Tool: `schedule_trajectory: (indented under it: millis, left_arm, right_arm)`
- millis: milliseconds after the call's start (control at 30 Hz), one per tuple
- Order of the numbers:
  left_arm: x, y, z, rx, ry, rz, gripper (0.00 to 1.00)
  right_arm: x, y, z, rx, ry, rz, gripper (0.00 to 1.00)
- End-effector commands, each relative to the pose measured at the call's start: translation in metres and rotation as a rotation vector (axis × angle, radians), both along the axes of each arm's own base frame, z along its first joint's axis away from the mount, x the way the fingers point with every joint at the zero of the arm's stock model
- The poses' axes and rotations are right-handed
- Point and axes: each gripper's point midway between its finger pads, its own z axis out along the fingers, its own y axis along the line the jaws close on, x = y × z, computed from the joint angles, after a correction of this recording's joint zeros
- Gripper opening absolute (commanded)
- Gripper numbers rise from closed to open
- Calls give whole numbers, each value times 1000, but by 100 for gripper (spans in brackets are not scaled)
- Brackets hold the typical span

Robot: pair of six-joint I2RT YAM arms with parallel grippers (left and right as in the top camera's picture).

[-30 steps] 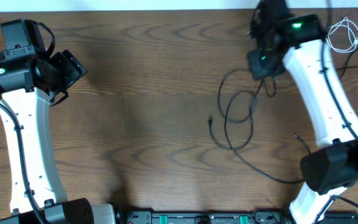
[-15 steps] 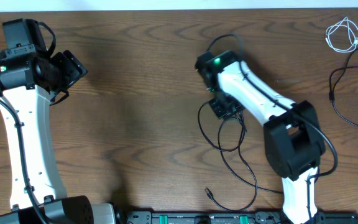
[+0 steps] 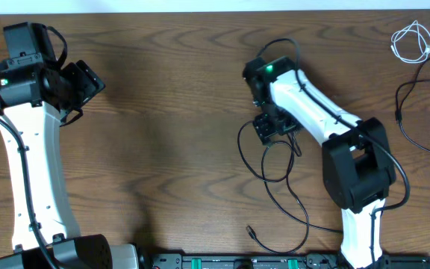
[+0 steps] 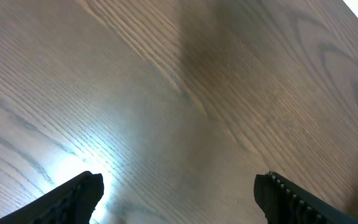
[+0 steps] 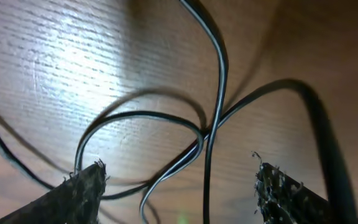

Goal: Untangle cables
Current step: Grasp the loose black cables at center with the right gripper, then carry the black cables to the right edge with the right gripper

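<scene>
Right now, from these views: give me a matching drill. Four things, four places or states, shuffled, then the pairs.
Things:
1. white cable
2. left fingers
3. right fingers
4. black cable's end plug

Places or states:
A. open, above crossing black loops
B. open, above bare table
C. coiled, at the table's far right corner
D. lying near the table's front edge

Pairs: 1-C, 2-B, 3-A, 4-D.
</scene>
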Motion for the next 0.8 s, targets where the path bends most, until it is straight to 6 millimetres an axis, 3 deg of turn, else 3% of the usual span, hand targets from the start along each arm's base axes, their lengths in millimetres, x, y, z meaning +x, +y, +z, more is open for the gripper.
schedule_trajectory:
  millis: [0, 233, 500, 700, 767]
  left_arm:
    - [0, 3, -4, 9, 16, -8, 83]
    - [1, 3, -4, 10, 15, -8, 83]
    - [1, 3, -4, 10, 15, -8, 83]
    - [1, 3, -4, 10, 16, -8, 83]
    - [1, 3, -4, 10, 15, -8, 83]
  right_arm:
    - [-13, 5, -4, 83, 69, -60, 73]
    - [-26, -1, -32, 89, 105, 1, 72]
    - [-2, -5, -56, 76, -25, 36, 63]
    - [10, 1, -70, 114, -89, 85, 45]
    - [12, 2, -72, 119, -102, 84, 27]
